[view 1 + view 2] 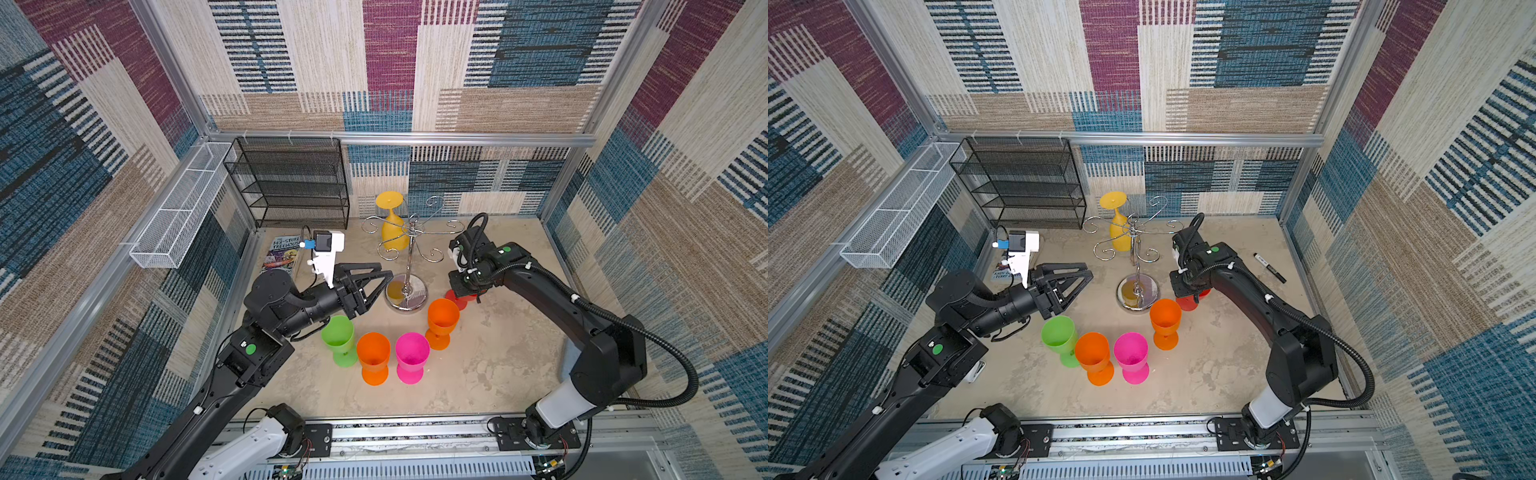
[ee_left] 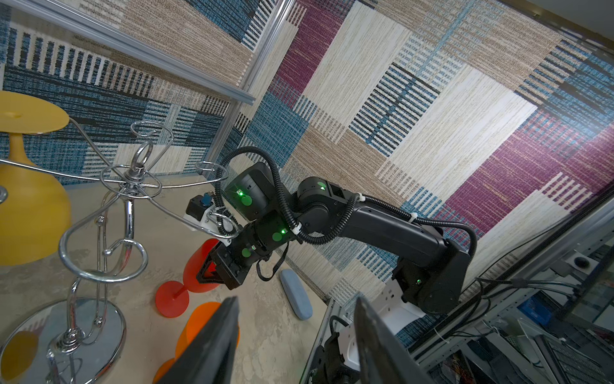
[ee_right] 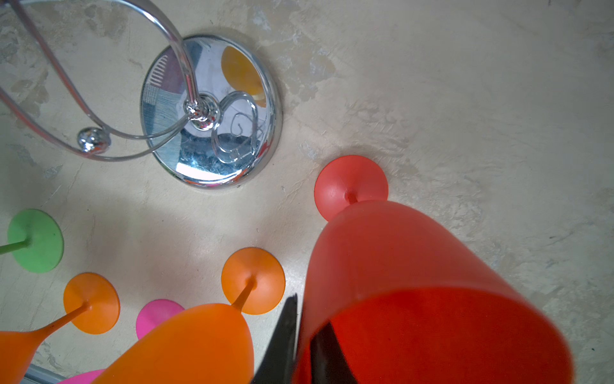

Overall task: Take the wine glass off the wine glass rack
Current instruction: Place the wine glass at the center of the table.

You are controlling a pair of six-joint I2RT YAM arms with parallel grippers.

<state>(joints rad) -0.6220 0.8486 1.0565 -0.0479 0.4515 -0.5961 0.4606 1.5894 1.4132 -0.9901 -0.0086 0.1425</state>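
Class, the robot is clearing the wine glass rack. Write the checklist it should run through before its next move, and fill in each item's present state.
1. Foot of the red glass down on the table: ok.
2. Rim freed by the right pincer: cannot tell; its fingers straddle the rim.
3. The nearest orange glass upright, apart from the red glass: ok.
4. The left pincer open and empty: ok.
5. The wine glass rack upright: ok.
6. Rack emptied: not ok; a yellow glass hangs on it upside down.

The right arm (image 1: 540,286) hides most of the red glass (image 1: 457,300)
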